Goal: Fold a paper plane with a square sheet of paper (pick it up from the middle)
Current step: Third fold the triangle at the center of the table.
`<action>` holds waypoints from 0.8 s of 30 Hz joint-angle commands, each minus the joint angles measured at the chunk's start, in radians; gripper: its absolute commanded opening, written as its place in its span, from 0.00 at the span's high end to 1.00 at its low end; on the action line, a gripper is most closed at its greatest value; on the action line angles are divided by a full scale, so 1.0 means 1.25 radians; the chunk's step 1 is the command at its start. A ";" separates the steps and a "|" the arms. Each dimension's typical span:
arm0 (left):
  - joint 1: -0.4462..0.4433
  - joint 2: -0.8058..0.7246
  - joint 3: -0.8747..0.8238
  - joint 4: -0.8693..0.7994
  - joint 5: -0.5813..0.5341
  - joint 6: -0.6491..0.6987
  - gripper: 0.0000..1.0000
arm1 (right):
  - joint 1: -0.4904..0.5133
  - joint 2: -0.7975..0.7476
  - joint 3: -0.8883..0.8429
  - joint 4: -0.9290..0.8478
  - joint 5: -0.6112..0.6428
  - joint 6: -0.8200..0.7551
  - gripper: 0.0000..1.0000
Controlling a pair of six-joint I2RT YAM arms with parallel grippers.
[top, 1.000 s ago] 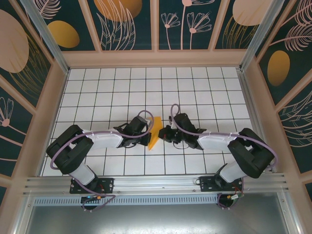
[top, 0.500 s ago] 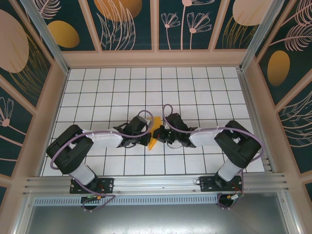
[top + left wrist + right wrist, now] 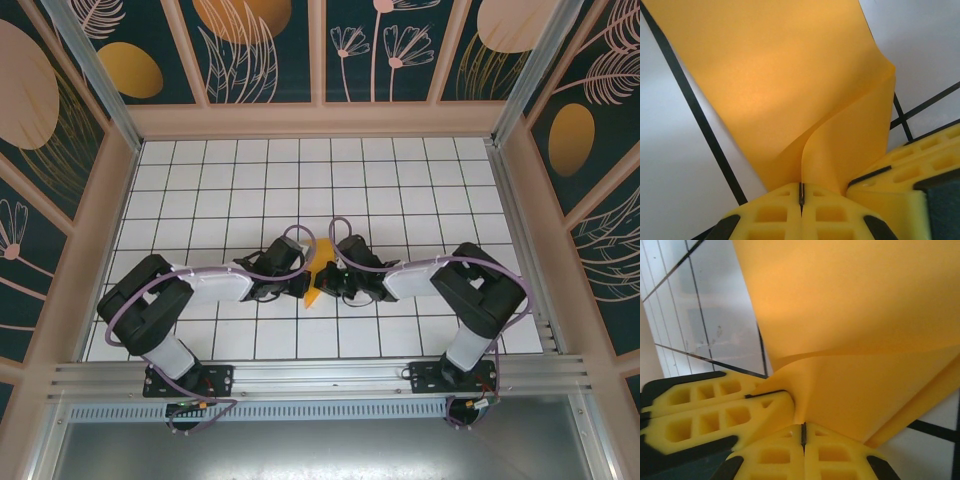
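the folded paper (image 3: pixel 318 270) sits between the left pincer (image 3: pixel 801 196) and the right pincer (image 3: pixel 803 432), near the middle of the worktop (image 3: pixel 250 170), a little toward its near edge. both pincers are clenched on it, tips close together. both arms stretch low, pointing inward.

My left claw (image 3: pixel 801 199) and right claw (image 3: pixel 803 435) are showing matt yellow plastic, moulded with small pockets. The square sheet of paper (image 3: pixel 790 85) is looking thin, smooth and matt. The desk (image 3: pixel 720 315) is gleaming glossy white under black lines. The rail (image 3: pixel 320 378) along its near edge is looking like brushed metal.
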 commanded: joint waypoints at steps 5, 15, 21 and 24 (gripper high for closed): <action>-0.002 0.029 0.009 -0.017 0.004 0.005 0.95 | -0.002 0.016 -0.024 -0.029 0.032 -0.016 1.00; -0.002 0.032 0.009 -0.019 0.005 0.004 0.95 | -0.061 -0.092 -0.029 0.006 0.008 -0.038 0.98; -0.001 0.036 0.012 -0.020 0.008 0.005 0.95 | -0.071 -0.053 -0.025 0.030 -0.014 -0.042 0.99; -0.001 0.036 0.013 -0.021 0.007 0.005 0.95 | -0.073 -0.024 -0.038 0.039 -0.006 -0.037 0.99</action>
